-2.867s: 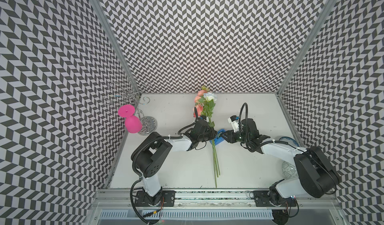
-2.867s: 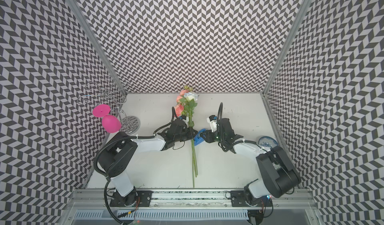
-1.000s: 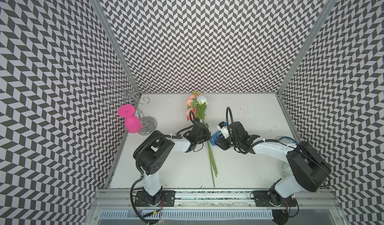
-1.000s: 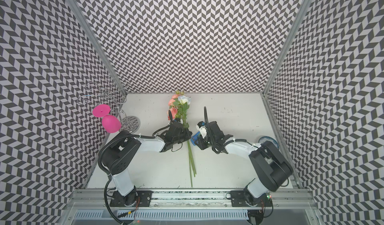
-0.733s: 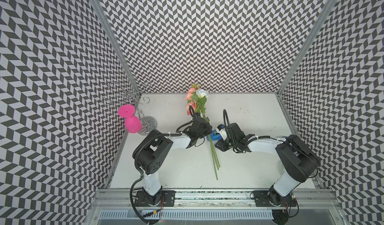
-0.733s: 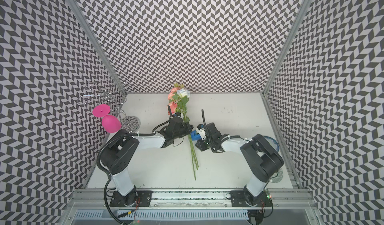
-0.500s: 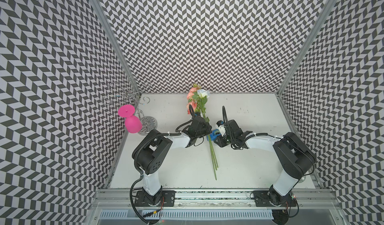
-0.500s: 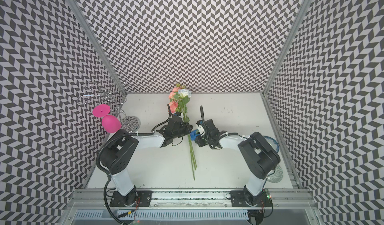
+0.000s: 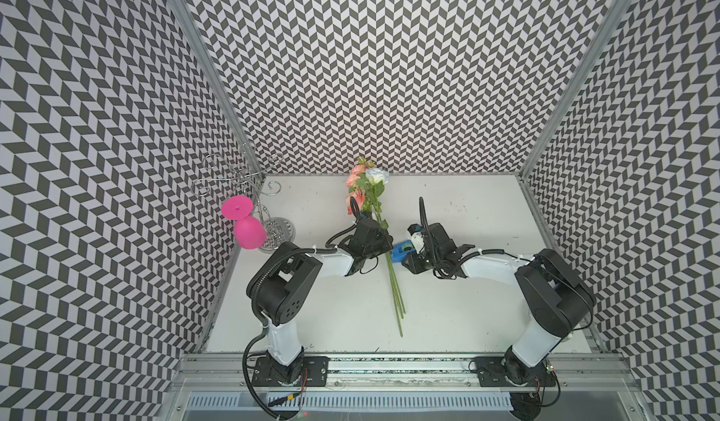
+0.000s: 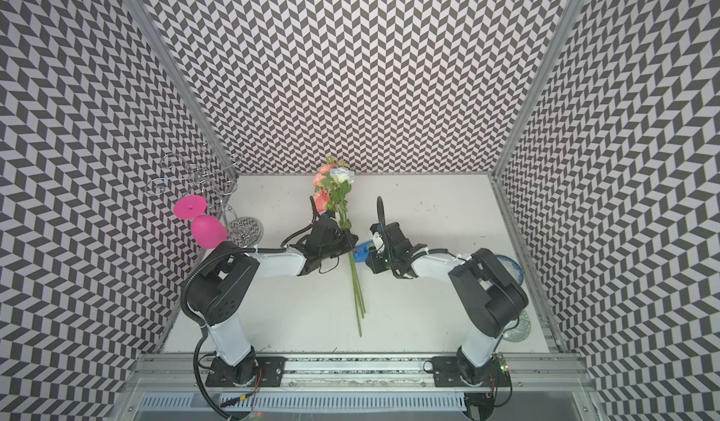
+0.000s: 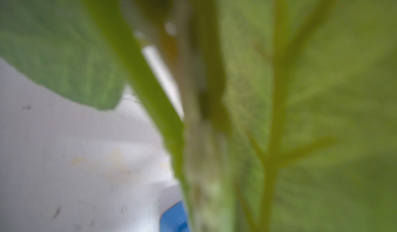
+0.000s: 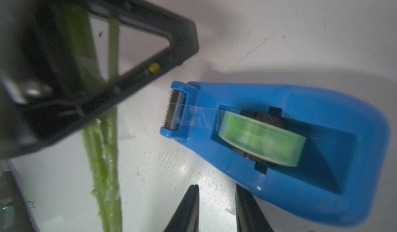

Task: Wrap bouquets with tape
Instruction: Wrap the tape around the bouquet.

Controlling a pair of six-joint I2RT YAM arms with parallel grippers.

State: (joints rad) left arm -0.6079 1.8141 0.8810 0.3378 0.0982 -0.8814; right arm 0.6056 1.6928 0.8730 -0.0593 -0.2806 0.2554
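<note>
**One bouquet (image 9: 394, 286) pinched, tape (image 9: 401, 249) just beside**

Nearest the front rail, the cut ends of the green stems rest on the white counter (image 9: 343, 321), fanning slightly apart.

Farther in, at mid-counter, the left hand (image 9: 385, 243) is pressed together on the stems, pinching them a little below the leaves. In the right wrist view the stems pass behind that hand's open black frame, and a shiny clear film shows on them. The left wrist view is filled with blurred leaves and stems, with a blue corner of the dispenser.

Just beside the stems, on the right arm's side, the tape sits in its blue dispenser on the counter, with the toothed cutter turned toward the stems. A clear strip runs from the green-tinted roll to the cutter. The right hand (image 12: 217, 211) hovers by the dispenser's flank with its fingertips slightly spread and nothing between them. Whether one of them touches the plastic I cannot tell.

Beyond the hands, the peach, pink and white blooms reach almost to the back wall. In the far left corner a pink goblet (image 9: 249, 233) hangs upside down from a silver wire rack (image 9: 237, 173).
</note>
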